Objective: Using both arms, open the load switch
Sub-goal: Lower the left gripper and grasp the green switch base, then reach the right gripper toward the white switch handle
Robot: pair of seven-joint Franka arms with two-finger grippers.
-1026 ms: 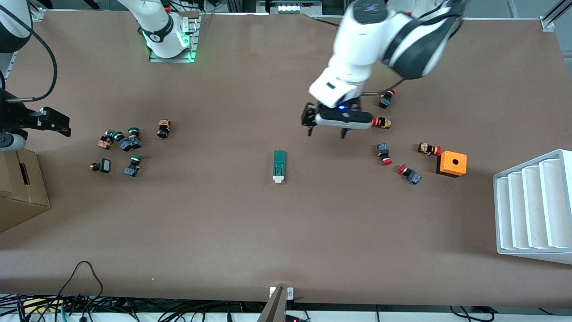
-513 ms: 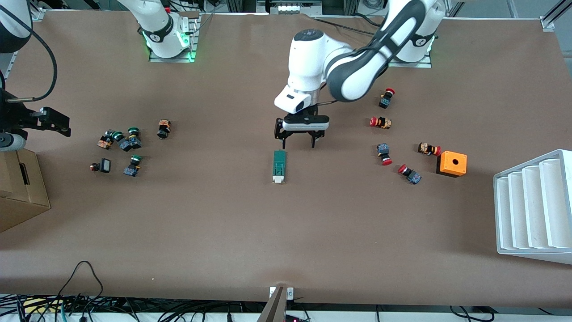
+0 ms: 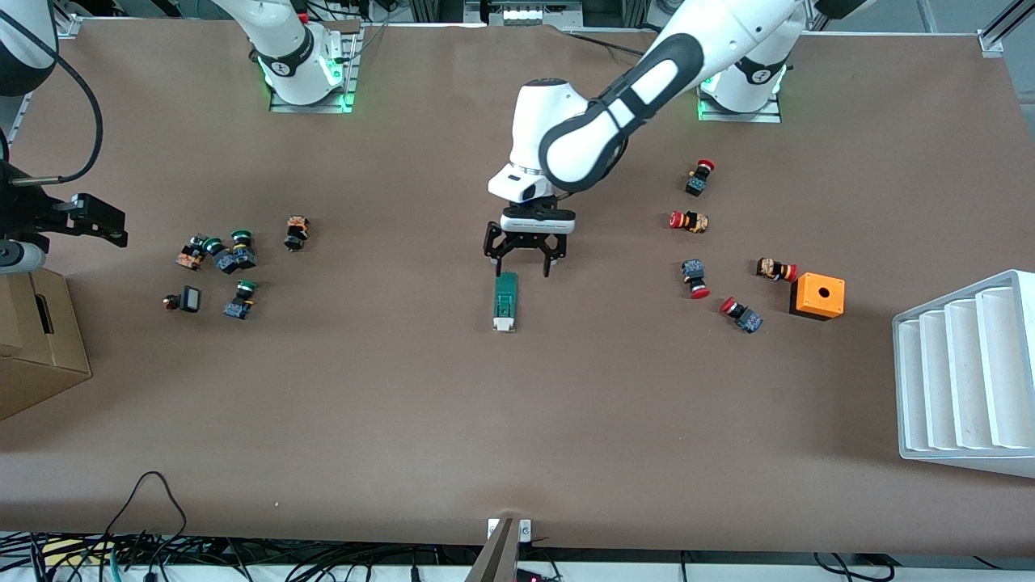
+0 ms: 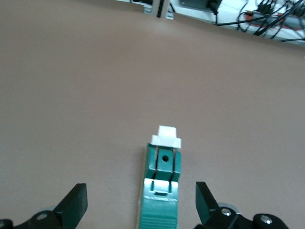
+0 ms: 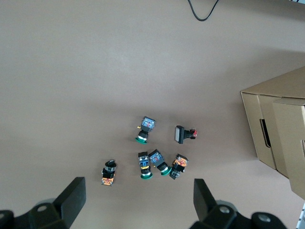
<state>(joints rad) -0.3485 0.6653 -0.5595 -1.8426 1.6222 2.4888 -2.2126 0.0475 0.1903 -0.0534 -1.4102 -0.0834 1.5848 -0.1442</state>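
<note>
Hovering your wide-open left gripper (image 3: 523, 263) over the load switch (image 3: 505, 301); centre the green body before closing, while the open right gripper (image 5: 136, 200) is waiting above the push-buttons (image 5: 152, 152)

No text, label, brand, number or sign is legible on anything I see; the markings on my arms' base bands are too small to read.
</note>
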